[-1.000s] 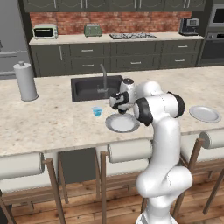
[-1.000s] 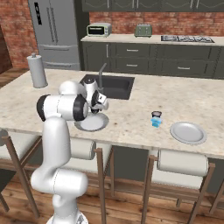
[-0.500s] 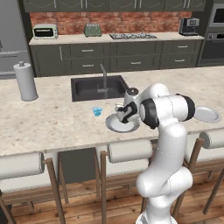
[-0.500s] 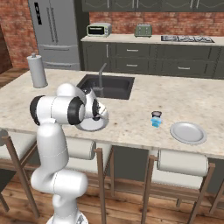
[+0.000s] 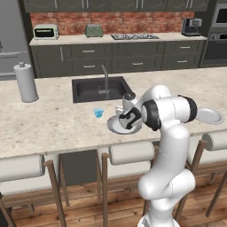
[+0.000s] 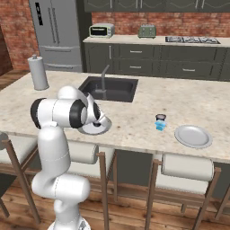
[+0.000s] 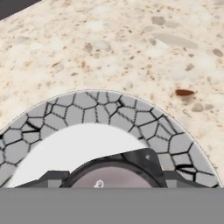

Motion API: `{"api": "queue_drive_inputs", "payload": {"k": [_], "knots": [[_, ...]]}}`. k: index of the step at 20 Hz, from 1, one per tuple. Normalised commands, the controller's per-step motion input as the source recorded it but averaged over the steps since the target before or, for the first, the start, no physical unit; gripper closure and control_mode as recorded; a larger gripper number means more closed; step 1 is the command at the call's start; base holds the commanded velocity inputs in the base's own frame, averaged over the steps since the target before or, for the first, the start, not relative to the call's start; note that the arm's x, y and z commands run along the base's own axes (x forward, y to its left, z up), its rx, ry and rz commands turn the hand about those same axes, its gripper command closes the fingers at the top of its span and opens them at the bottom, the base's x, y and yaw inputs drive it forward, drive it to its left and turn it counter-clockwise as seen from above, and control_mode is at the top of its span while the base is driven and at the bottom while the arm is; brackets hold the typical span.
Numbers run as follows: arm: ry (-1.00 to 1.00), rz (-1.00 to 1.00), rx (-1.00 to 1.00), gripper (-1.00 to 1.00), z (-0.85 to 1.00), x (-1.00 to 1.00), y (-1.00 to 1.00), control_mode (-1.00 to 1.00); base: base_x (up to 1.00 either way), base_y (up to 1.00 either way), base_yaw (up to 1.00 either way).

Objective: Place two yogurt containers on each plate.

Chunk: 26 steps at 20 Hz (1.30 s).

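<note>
Kitchen island with a speckled stone counter [image 5: 53, 128], sink [image 5: 97, 88] set into it, stools along the near edge, and a paper towel roll [image 5: 25, 82] at the far left.

The arm bends low over the near plate [image 5: 116, 125], hand pointed down at it. That fits a drop-off: the hand view looks straight onto this plate's crackle-patterned rim [image 7: 87, 109] with a dark, pale-topped yogurt cup [image 7: 111, 175] sitting between the finger tips. Gripper [image 5: 128, 119] looks clamped on that cup, judging by the cup filling the gap, though the tips themselves are cut off at the bottom edge, so contact is not certain. Probably lowering it onto the plate or about to let go.

Second plate [image 6: 193, 135] sits well apart toward the right end, bare. Beside it are a light blue cup [image 6: 160, 126] and something dark just behind it [image 6: 160, 118], likely another dark cup; too small to confirm. One more blue cup [image 5: 98, 112] stands near the first plate, off it.

Hidden: the arm covers most of the near plate in both base views, so whether a cup already rests there cannot be told.
</note>
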Motion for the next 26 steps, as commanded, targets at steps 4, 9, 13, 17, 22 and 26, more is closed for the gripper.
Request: {"api": "queue_drive_inputs", "payload": {"k": [4, 9, 13, 17, 22, 26], "knots": [[0.1, -0.12, 0.01, 1.0, -0.03, -0.1, 0.0, -1.0, 0.0, 0.0, 0.0], [0.04, -0.09, 0.0, 1.0, -0.01, 0.01, -0.03, -1.0, 0.0, 0.0, 0.0], [0.02, -0.06, 0.02, 1.0, 0.0, 0.02, -0.02, -1.0, 0.0, 0.0, 0.0], [0.02, -0.03, 0.04, 1.0, 0.0, 0.0, -0.01, -1.0, 0.0, 0.0, 0.0], [0.0, -0.01, 0.03, -1.0, -0.03, 0.0, -0.01, -1.0, 0.0, 0.0, 0.0], [0.0, 0.0, 0.0, -1.0, -0.02, 0.0, -0.07, -1.0, 0.0, 0.0, 0.0]]}}
